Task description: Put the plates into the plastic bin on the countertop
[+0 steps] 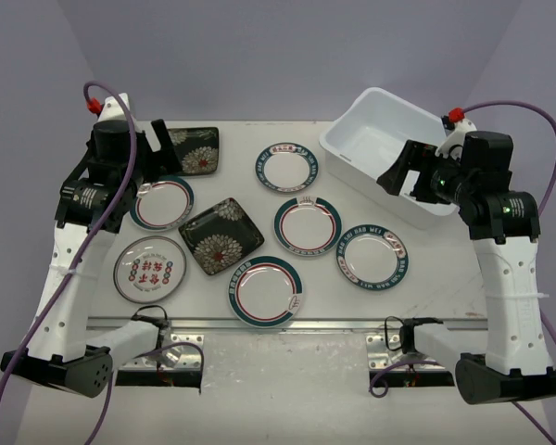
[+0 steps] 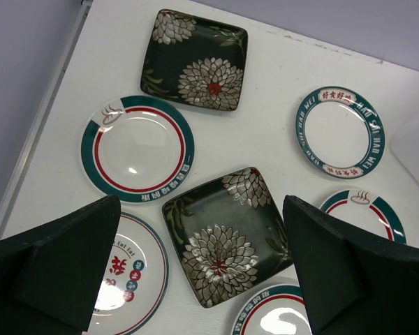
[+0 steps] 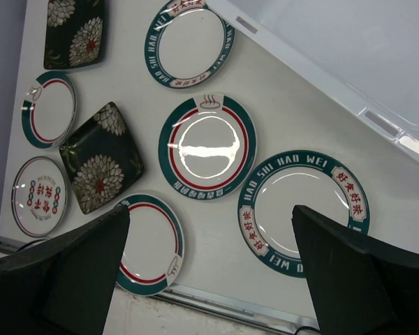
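8 items for you to log, all flat on the countertop (image 1: 426, 287) and all outside the bin (image 1: 352, 171), which stands at the far right corner.

- plate 1 (image 1: 285, 167): round, teal lettered band; just left of the bin.
- plate 2 (image 1: 372, 259): round, same lettered band; near the bin, on its side toward you.
- plate 3 (image 1: 308, 225): round, teal rim, red ring; left of the bin and nearer you, just beside plate 2.
- plate 4 (image 1: 266, 291): round, teal rim, red ring; farther from the bin than plate 3, toward you.
- plate 5 (image 1: 221, 235): square, black, white flowers, set cornerwise; beyond plate 3 from the bin.
- plate 6 (image 1: 162, 204): round, teal rim, red ring; well left of the bin, its far edge under the left gripper (image 2: 200, 209).
- plate 7 (image 1: 149, 269): round, red characters at centre; well apart from the bin, at the near left.
- plate 8 (image 1: 196, 150): square, black, white flowers; well left of the bin, level with it at the far side.
- left gripper: raised above plate 6's far edge, beside plate 8, well apart from the bin; jaws spread wide, gripping nothing.
- right gripper (image 3: 211, 209): raised over the bin's near rim in the top view; jaws spread wide, gripping nothing. Its camera looks down on plate 2 and plate 3.
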Controlling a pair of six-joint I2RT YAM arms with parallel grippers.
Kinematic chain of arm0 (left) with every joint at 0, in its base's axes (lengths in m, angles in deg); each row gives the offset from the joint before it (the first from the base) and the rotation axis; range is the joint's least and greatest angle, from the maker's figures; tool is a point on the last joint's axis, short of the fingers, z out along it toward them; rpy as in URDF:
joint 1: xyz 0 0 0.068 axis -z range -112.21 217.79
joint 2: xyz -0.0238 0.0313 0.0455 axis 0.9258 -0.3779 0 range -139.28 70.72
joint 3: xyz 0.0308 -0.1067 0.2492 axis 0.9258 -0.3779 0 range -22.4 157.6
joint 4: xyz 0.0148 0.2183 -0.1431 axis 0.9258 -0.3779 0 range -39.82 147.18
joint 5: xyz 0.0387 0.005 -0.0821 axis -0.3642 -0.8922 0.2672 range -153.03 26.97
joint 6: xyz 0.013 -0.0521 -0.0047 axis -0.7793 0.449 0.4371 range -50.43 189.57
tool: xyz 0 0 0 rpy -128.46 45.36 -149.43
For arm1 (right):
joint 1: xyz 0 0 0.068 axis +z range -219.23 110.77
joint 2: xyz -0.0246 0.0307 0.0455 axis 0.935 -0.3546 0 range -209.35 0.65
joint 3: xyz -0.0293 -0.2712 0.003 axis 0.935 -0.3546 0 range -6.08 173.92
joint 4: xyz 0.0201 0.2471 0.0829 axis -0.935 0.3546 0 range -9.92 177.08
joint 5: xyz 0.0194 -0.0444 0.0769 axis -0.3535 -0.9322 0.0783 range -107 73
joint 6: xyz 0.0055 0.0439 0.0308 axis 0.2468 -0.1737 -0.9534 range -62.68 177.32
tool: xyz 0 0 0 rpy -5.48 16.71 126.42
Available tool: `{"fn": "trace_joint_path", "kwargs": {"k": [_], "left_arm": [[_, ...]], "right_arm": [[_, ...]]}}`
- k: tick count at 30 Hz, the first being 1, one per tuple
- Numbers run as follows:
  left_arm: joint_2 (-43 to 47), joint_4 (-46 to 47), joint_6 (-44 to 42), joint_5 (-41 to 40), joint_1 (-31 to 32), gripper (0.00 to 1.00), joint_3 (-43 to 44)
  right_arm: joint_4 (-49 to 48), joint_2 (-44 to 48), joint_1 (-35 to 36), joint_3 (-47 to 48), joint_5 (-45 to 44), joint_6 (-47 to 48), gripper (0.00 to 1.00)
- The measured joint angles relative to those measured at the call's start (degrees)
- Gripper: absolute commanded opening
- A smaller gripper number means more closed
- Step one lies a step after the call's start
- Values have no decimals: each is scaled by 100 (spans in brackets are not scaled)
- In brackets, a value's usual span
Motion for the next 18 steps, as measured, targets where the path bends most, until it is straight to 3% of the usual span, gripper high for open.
{"fn": "trace_joint_path", "kwargs": {"k": [8, 13, 18], "left_arm": [[17, 110, 68, 115, 0, 100, -125], [-45, 534, 283, 280, -8, 100, -630], [-1105, 1292, 505, 649, -495, 100, -806]], "right_arm": [[-59, 37, 2, -94, 0, -4, 99], [-274, 116, 1, -452, 496, -16, 99], [-588, 116, 0, -656, 1218, -77, 99]]}}
